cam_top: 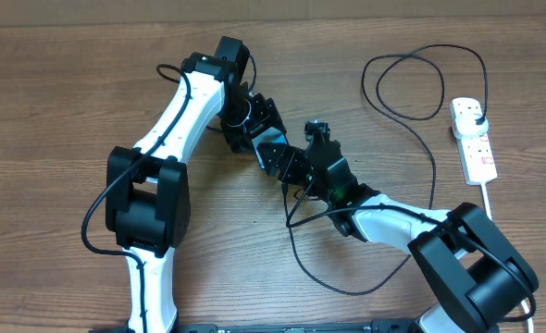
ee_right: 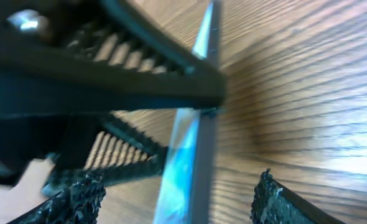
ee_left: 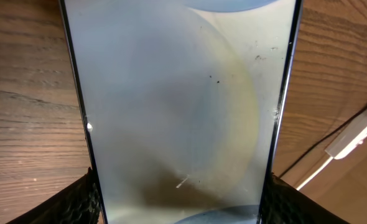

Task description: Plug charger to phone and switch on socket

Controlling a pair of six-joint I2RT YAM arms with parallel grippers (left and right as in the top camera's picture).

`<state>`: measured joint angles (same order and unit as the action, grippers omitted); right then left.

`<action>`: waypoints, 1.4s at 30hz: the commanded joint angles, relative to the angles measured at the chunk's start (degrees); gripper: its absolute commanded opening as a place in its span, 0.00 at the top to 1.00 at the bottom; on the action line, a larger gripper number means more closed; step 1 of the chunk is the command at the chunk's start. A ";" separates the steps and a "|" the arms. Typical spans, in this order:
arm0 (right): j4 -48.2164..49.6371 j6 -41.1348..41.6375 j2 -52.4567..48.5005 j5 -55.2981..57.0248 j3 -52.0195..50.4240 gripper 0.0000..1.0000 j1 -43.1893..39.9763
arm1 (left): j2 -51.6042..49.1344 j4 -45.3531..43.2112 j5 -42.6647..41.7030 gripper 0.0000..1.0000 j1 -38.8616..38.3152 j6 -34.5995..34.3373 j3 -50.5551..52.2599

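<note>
In the overhead view the left arm (cam_top: 176,116) rises from the lower left of the frame, bends at its black elbow and reaches up and right, with the wrist turned down towards the centre. The right arm (cam_top: 389,220) comes in from the lower right and stretches left to meet it mid-frame. The left claw (ee_left: 183,199) has its jaws pressed against both long edges of the phone (ee_left: 183,99). The right claw (ee_right: 177,199) has its jaws spread wide, with the phone's thin edge between them and untouched.

Soft, even light, faint shadows; the close views are blurred.
From the left wrist the phone (ee_left: 183,112) looks pale and unfocused, the table (ee_left: 22,93) grain beside it sharper; from the right wrist everything around the phone smears, with glare on the table beyond it.
</note>
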<state>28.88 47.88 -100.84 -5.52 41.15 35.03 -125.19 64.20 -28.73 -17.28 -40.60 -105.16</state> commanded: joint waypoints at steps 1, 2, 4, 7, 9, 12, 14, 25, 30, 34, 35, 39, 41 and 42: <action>0.87 1.88 -0.87 4.35 1.38 0.25 0.39 | -0.15 -0.22 -4.02 0.96 -0.33 -1.68 -1.62; 0.96 1.90 -0.87 4.59 1.38 0.25 0.39 | -0.15 -0.20 -4.37 0.96 -0.33 -1.68 -1.62; 1.09 2.58 -0.87 4.63 1.38 0.31 0.39 | -0.15 -0.17 -4.35 0.96 -0.33 -1.68 -1.62; 1.38 3.41 -0.87 4.61 1.38 0.40 0.39 | -0.15 0.04 -4.31 0.96 -0.33 -1.68 -1.62; 1.99 3.43 -0.87 4.52 1.40 0.45 0.39 | -0.15 0.04 -4.31 0.96 -0.35 -1.68 -1.62; 1.92 4.90 -0.87 4.22 1.77 0.53 0.39 | -0.15 0.04 -4.13 0.96 -0.37 -1.86 -1.62; 1.90 4.87 -0.87 3.32 2.03 0.60 0.39 | -0.15 0.00 -4.13 0.96 -0.37 -1.88 -1.62; 3.02 6.91 -0.81 1.40 2.16 0.96 0.33 | 0.33 0.83 -7.17 0.00 -0.37 1.20 -1.62; -0.37 7.23 -0.74 0.11 3.67 0.96 -2.29 | 6.82 -0.46 -3.87 0.00 1.05 6.27 -1.62; -4.79 7.23 1.22 -3.58 4.76 0.96 -5.40 | 13.75 0.50 6.84 0.00 2.34 13.46 -1.55; -5.81 7.26 2.14 -4.09 4.76 0.96 -6.16 | 14.93 0.92 8.52 0.00 2.64 14.34 -1.33; -10.69 7.30 8.17 -9.25 4.76 0.96 -10.34 | 19.50 -2.99 7.06 0.00 4.70 17.81 3.43; -12.96 7.67 11.43 -12.09 4.76 0.96 -11.78 | 21.53 -7.61 4.24 0.00 5.64 18.03 8.31; -14.49 7.65 13.20 -12.94 4.74 0.96 -12.41 | 22.80 -10.86 1.92 0.00 6.10 18.08 11.78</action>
<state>14.44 55.48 -94.61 -13.04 43.72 23.97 -103.96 57.43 -23.88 -12.47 -26.13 -101.60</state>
